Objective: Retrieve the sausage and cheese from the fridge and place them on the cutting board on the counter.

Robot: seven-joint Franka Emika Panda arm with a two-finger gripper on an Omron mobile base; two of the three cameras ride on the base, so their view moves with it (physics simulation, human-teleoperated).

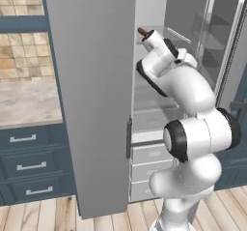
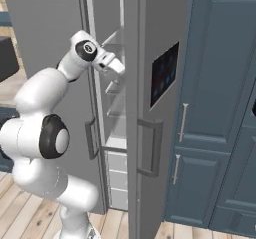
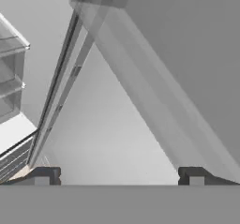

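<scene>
- The two-finger pincer [image 3: 118,175] stands wide open with nothing between its dark tips, reaching into the open fridge at upper-shelf height.
- No brand, label or writing can be read anywhere.
- The tall light-grey two-door fridge [image 1: 91,90] has only its right door swung open, showing a white interior with glass shelves and white drawers low down; one door bears a dark rectangular recess [image 2: 164,74].
- A small reddish-brown sausage end [image 1: 142,31] shows on an upper shelf, just left of the arm's wrist.
- The beige marbled stone counter [image 1: 26,102] lies left of the fridge, over blue-grey drawers.
</scene>
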